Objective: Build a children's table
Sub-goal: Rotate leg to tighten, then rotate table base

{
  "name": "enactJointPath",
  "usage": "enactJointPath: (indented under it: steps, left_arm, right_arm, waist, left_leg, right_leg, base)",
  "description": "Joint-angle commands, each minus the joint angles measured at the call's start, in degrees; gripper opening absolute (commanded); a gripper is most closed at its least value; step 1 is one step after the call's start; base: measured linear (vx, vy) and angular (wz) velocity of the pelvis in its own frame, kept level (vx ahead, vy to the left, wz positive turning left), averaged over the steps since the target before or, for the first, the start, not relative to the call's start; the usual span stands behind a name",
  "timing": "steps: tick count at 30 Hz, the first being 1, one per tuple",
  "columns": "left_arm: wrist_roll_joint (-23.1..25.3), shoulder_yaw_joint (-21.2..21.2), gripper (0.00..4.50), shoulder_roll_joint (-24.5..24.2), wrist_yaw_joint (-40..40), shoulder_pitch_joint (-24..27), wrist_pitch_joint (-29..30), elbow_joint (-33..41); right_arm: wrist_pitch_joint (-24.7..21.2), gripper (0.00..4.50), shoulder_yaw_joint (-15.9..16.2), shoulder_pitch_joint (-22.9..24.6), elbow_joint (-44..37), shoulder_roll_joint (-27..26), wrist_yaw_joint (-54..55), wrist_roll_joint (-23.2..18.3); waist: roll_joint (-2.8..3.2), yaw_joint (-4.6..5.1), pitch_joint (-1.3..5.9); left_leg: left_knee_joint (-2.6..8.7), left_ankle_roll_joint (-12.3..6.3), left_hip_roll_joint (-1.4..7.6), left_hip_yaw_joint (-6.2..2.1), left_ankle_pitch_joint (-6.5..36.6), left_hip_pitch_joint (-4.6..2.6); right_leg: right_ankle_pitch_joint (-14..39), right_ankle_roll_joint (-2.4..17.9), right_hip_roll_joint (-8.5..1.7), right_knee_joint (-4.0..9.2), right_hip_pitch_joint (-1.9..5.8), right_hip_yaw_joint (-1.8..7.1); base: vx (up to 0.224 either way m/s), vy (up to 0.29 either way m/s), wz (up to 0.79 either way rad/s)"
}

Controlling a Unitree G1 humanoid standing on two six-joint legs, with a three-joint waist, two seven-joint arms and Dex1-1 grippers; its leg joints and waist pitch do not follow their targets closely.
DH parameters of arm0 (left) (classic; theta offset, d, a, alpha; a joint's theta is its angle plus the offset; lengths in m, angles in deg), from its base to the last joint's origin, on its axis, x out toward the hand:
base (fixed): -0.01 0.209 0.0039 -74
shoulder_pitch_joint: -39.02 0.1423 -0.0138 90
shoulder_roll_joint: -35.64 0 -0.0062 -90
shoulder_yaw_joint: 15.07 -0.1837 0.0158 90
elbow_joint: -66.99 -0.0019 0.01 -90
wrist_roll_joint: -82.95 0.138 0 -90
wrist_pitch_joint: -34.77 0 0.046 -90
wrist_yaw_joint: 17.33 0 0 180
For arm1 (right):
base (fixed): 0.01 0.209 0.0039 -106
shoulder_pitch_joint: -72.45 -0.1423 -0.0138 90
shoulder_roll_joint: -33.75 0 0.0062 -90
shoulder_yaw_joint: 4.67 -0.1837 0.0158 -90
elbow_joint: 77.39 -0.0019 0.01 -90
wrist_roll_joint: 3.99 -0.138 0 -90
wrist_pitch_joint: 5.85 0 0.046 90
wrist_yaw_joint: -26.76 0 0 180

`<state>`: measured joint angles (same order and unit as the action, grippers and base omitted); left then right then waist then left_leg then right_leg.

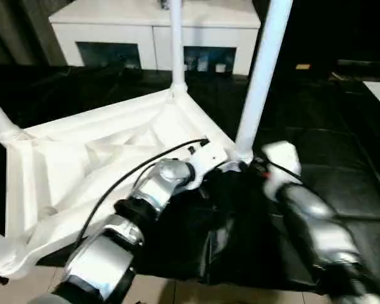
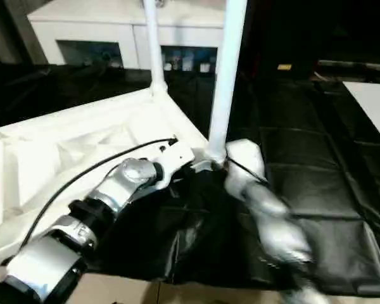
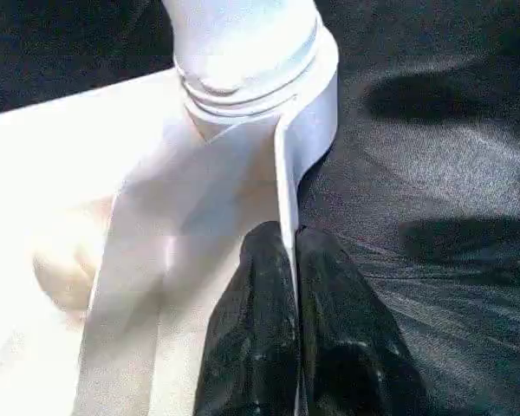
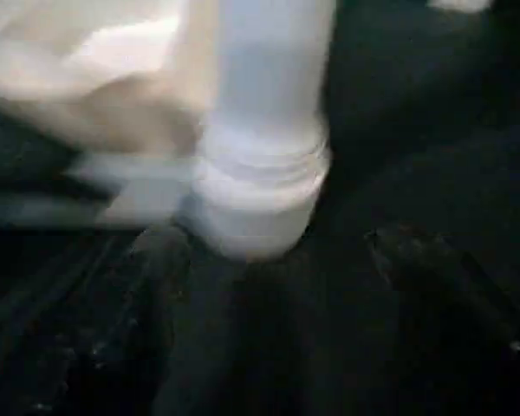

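Here the children's table [image 1: 82, 158] lies upside down on a black sheet [image 1: 329, 190], legs up. The left pincer [image 3: 293, 251] is closed on the thin rim at the near corner — the right pincer [image 4: 277, 260] stands spread wide around that corner's leg [image 1: 259, 76].

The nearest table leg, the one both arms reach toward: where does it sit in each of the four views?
Left eye view: the nearest leg rises right of centre, from the tabletop's near corner.
Right eye view: centre, running to the top edge.
Left wrist view: its threaded base at top centre.
Right wrist view: its base in the middle.
Shared landmark: the corner socket it screws into.
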<state>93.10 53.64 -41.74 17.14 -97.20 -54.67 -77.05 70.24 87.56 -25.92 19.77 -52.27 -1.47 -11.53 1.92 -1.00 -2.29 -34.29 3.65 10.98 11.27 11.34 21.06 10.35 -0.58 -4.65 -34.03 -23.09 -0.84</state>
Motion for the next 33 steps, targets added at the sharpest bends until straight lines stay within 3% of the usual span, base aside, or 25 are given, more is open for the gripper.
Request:
enactJointPath:
  steps: [1, 2, 4, 6, 7, 8, 10, 11, 12, 13, 15, 16, 17, 18, 19, 20, 21, 23, 24, 25, 27, 33]
  left_arm:
    - [1.6, -1.9, 0.0, 0.2, 1.3, -0.6, -6.6, -1.6]
    - [1.5, -2.1, 0.0, 0.5, 1.8, -0.8, -8.0, -1.7]
    - [0.9, -2.1, 0.0, 1.3, 3.5, -1.1, -10.2, -1.3]
    - [0.4, -1.6, 0.0, 2.4, 3.6, -1.5, -13.3, -0.7]
    - [-0.1, -1.0, 0.29, 2.7, 3.4, -1.6, -13.0, -0.6]
    - [-0.6, -0.6, 0.47, 2.8, 4.0, -1.6, -12.8, -0.5]
    - [-2.5, 0.7, 0.47, 2.4, 6.2, -1.1, -11.5, 0.8]
    - [-3.3, 1.4, 0.81, 2.1, 7.0, -0.9, -10.9, 1.3]
    - [-4.1, 1.8, 0.9, 1.6, 8.1, -0.4, -10.4, 2.6]
    - [-4.6, 2.1, 0.9, 1.2, 8.9, -0.1, -10.4, 3.2]
    - [-6.8, 2.8, 0.91, -0.8, 12.0, 2.4, -6.4, 8.7]
    - [-7.5, 3.0, 1.25, -2.3, 13.6, 3.9, -4.1, 11.9]
    - [-8.2, 3.3, 1.25, -3.8, 14.9, 5.4, -1.7, 15.1]
    - [-8.7, 3.5, 1.36, -5.3, 16.5, 6.8, 0.6, 17.8]
    - [-9.0, 3.3, 1.34, -7.9, 19.0, 8.9, 3.2, 21.5]
    - [-9.1, 3.1, 1.34, -9.5, 20.4, 10.1, 4.6, 23.6]
    - [-9.2, 3.2, 1.54, -10.9, 21.3, 11.1, 6.2, 25.3]
    - [-9.3, 3.7, 1.71, -17.2, 24.7, 15.3, 10.7, 31.6]
    - [-9.4, 4.0, 1.78, -18.7, 25.3, 16.2, 11.8, 33.0]
    - [-9.4, 4.2, 1.81, -20.1, 25.9, 17.1, 12.7, 34.3]
    - [-8.4, 6.0, 1.81, -24.0, 25.2, 19.3, 15.3, 36.9]
    - [-8.1, 7.5, 1.81, -27.5, 23.4, 22.1, 19.9, 41.0]
  right_arm:
    - [1.5, 3.69, 1.4, 1.5, -3.5, 2.3, -6.4, -1.8]
    - [1.9, 3.69, 2.0, 2.3, -4.1, 3.4, -7.8, -1.9]
    - [1.9, 3.69, 2.7, 3.1, -5.2, 4.5, -9.2, -2.3]
    - [1.4, 3.69, 3.4, 2.8, -5.9, 4.4, -9.0, -2.3]
    - [1.3, 3.74, 3.7, 2.3, -5.7, 3.9, -8.7, -1.9]
    - [1.3, 3.77, 3.9, 2.1, -5.6, 3.7, -8.7, -1.7]
    - [1.4, 3.77, 4.5, 1.4, -5.4, 3.0, -8.7, -1.3]
    - [1.5, 3.77, 4.8, 1.2, -5.3, 2.8, -9.0, -1.2]
    - [1.4, 3.77, 5.1, 1.0, -5.5, 2.6, -9.3, -1.1]
    - [1.4, 3.77, 5.3, 0.9, -5.6, 2.4, -9.5, -1.1]
    - [1.2, 3.77, 6.3, 0.3, -5.9, 2.1, -10.3, -1.1]
    - [1.1, 3.77, 6.8, 0.0, -5.9, 2.1, -11.0, -1.2]
    - [1.1, 3.77, 7.3, -0.3, -5.9, 2.2, -11.3, -1.2]
    - [1.1, 3.77, 7.5, -0.6, -5.8, 2.2, -11.6, -1.1]
    - [1.0, 3.77, 7.9, -0.8, -5.9, 2.1, -11.9, -1.1]
    - [0.9, 3.77, 8.0, -0.9, -5.9, 2.1, -12.0, -1.1]
    - [1.0, 3.77, 8.2, -1.0, -5.9, 2.1, -12.1, -1.1]
    - [1.0, 3.77, 8.5, -1.4, -6.0, 2.1, -12.4, -1.0]
    - [1.0, 3.77, 8.5, -1.5, -6.0, 2.1, -12.5, -0.9]
    - [1.0, 3.77, 8.5, -1.6, -6.0, 2.0, -12.5, -0.9]
    - [1.3, 3.77, 8.9, -2.2, -5.7, 2.1, -13.2, -0.8]
    - [1.5, 3.77, 10.3, -2.5, -5.7, 2.6, -14.9, -0.6]
  waist:
    - [-1.04, -0.12, 3.07]
    - [-0.75, -0.2, 3.02]
    - [-0.92, -0.13, 2.9]
    - [-0.8, -0.53, 3.03]
    - [-0.76, -0.73, 3.08]
    - [-1.12, -0.92, 3.08]
    - [-0.79, -1.17, 3.11]
    - [-0.55, -1.36, 3.3]
    - [-1.37, -1.15, 3.27]
    - [-1.23, -1.2, 3.32]
    - [-1.28, -1.12, 3.38]
    - [-1.24, -0.71, 3.28]
    - [-1.14, -0.76, 3.47]
    - [-1.11, -0.36, 3.34]
    - [-1.73, -0.22, 3.3]
    - [-1.23, -0.32, 3.53]
    - [-1.01, -0.28, 3.36]
    - [-1.22, -0.47, 3.26]
    - [-0.87, -0.5, 3.01]
    - [-0.87, -0.5, 3.01]
    - [-0.7, -0.75, 2.96]
    - [-0.48, -1.1, 2.89]
  left_leg:
    - [4.01, -4.81, 1.23, -0.9, 15.1, -0.19]
    - [4.05, -4.83, 1.28, -0.96, 15.1, -0.25]
    - [4.09, -4.95, 1.25, -0.94, 14.8, -0.08]
    - [3.98, -5.04, 1.49, -0.85, 14.0, -0.38]
    - [3.94, -5.01, 1.54, -0.81, 13.6, -0.48]
    - [3.91, -5.2, 1.59, -0.71, 13.0, -0.45]
    - [3.97, -5.46, 1.58, -0.76, 12.0, -0.25]
    - [4.02, -5.35, 1.74, -0.81, 11.7, -0.38]
    - [4.09, -5.66, 1.86, -0.82, 10.9, 0.04]
    - [4.02, -5.81, 1.82, -0.89, 10.5, 0.13]
    - [3.99, -6.74, 1.94, -0.91, 9.2, 0.15]
    - [3.87, -7.34, 1.65, -0.82, 8.4, 0.57]
    - [3.84, -7.44, 1.81, -0.83, 8.3, 0.23]
    - [3.73, -8.11, 1.76, -0.72, 7.9, 0.45]
    - [3.66, -8.25, 1.68, -0.52, 8.2, 0.4]
    - [3.68, -8.26, 1.88, -0.8, 6.9, 0.52]
    - [3.69, -8.25, 1.89, -0.63, 7.0, 0.37]
    - [3.9, -7.21, 2.16, -0.64, 8.3, 0.04]
    - [4.24, -6.21, 2.14, -0.64, 9.4, 0.0]
    - [4.24, -6.21, 2.14, -0.64, 9.4, 0.0]
    - [4.31, -4.52, 2.09, -0.55, 10.4, -0.48]
    - [4.54, -2.68, 1.93, -0.6, 11.8, -0.54]
  right_leg:
    - [15.5, 10.0, -2.34, 5.2, 2.71, 1.08]
    - [16.2, 10.2, -2.35, 5.13, 2.51, 1.13]
    - [17.6, 10.0, -2.29, 5.33, 2.46, 1.05]
    - [17.4, 10.4, -2.27, 5.24, 2.05, 1.15]
    - [16.7, 10.7, -2.29, 5.15, 1.97, 1.18]
    - [15.2, 11.3, -2.23, 5.0, 1.93, 1.2]
    - [13.7, 12.1, -2.39, 4.74, 2.13, 1.06]
    - [12.8, 12.6, -2.59, 4.57, 2.16, 1.09]
    - [9.0, 13.6, -2.44, 4.11, 2.39, 0.94]
    - [8.1, 13.8, -2.54, 3.78, 2.49, 0.93]
    - [5.4, 14.7, -2.84, 3.39, 2.7, 0.91]
    - [4.9, 14.6, -2.63, 3.36, 2.75, 0.82]
    - [4.3, 14.9, -2.77, 3.24, 2.78, 0.84]
    - [3.8, 15.3, -2.73, 3.16, 2.65, 0.9]
    - [4.5, 15.1, -2.55, 3.33, 2.46, 0.89]
    - [3.9, 15.1, -2.82, 2.86, 2.69, 0.95]
    - [4.2, 15.0, -2.58, 3.05, 2.3, 0.93]
    - [5.5, 15.1, -2.62, 3.01, 2.21, 0.92]
    - [7.3, 14.4, -2.35, 3.09, 1.9, 0.91]
    - [7.3, 14.4, -2.35, 3.09, 1.9, 0.91]
    - [7.8, 13.7, -2.25, 3.08, 1.64, 1.02]
    - [8.0, 13.1, -2.28, 2.98, 1.73, 1.07]
  base:
    - [0.0, 0.0, 0.0]
    - [0.0, 0.0, 0.0]
    - [0.0, 0.0, 0.0]
    - [0.0, 0.0, 0.0]
    - [0.0, 0.0, 0.0]
    - [0.0, 0.0, 0.0]
    - [0.0, 0.0, 0.0]
    - [0.0, 0.0, 0.0]
    - [0.0, 0.0, 0.0]
    - [0.0, 0.0, 0.0]
    - [0.0, 0.0, 0.0]
    - [0.0, 0.0, 0.0]
    - [0.0, 0.0, 0.0]
    - [0.0, 0.0, 0.0]
    - [0.0, 0.0, 0.0]
    - [0.0, 0.0, 0.0]
    - [0.0, 0.0, 0.0]
    - [0.0, 0.0, 0.0]
    - [0.0, 0.0, 0.0]
    - [0.0, 0.0, 0.0]
    - [0.0, 0.0, 0.0]
    - [0.0, 0.0, 0.0]
